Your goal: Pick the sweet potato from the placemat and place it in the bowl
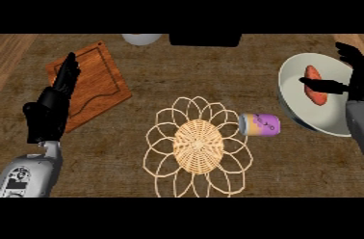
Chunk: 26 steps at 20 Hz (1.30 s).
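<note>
The orange-red sweet potato [313, 91] lies inside the pale grey bowl [302, 112] at the right edge of the head view. My right hand [350, 84] hovers over the bowl's right side with its fingers straight and pointing up. Its thumb reaches left across the sweet potato's middle. The woven, flower-shaped placemat [199, 146] sits mid-counter with nothing on its centre. At the far left my left hand [50, 108] rests open, fingers up, over the edge of the cutting board.
A purple and yellow can [259, 124] lies on its side between the placemat and the bowl. A wooden cutting board [96, 84] sits at the back left. A white object [142, 39] and a black object [204, 39] stand at the far edge.
</note>
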{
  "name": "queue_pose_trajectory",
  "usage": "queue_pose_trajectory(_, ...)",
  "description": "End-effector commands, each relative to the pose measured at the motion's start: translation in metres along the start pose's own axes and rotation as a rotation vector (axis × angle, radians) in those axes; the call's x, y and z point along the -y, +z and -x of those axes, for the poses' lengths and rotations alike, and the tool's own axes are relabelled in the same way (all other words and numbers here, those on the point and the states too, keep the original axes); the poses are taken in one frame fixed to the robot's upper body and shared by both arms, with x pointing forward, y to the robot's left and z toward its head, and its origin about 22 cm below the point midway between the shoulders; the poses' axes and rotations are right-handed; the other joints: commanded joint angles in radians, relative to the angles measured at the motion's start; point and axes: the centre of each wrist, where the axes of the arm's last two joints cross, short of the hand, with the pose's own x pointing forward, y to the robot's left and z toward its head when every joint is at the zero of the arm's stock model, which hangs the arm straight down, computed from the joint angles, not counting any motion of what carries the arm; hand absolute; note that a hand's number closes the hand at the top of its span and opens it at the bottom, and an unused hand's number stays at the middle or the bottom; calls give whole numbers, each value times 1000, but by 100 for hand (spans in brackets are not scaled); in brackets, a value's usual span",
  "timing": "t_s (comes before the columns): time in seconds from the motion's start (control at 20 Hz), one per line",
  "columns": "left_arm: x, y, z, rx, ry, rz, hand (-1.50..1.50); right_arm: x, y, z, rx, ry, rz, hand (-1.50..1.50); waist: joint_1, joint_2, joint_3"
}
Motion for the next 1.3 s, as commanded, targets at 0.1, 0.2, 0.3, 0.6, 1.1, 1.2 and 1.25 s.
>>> queue_pose_trajectory(0.1,-3,0,20,-14,-1,-7,0,20,0,21,24,-119,49,-150,-20,-6,-2)
queue_pose_trajectory(0.2,9,-6,16,-16,-8,-9,0,36,-4,26,9,-166,53,-150,-23,-5,-2)
queue_pose_trajectory(0.3,0,13,7,-29,-19,-20,0,63,-15,22,-6,-208,16,-150,-26,-13,-3)
queue_pose_trajectory(0.6,-12,13,4,-34,-15,-42,0,89,22,67,14,-333,12,-150,-54,-22,-5)
queue_pose_trajectory(1.1,-14,-5,11,-35,-3,-41,0,132,78,102,76,-394,-126,-150,-52,-18,-5)
queue_pose_trajectory(1.2,-7,6,-2,-38,-19,-38,0,139,109,119,86,-394,-119,-150,-52,-19,-5)
queue_pose_trajectory(1.25,3,-5,4,-30,-14,-25,0,143,96,105,92,-414,-103,-150,-49,-17,-5)
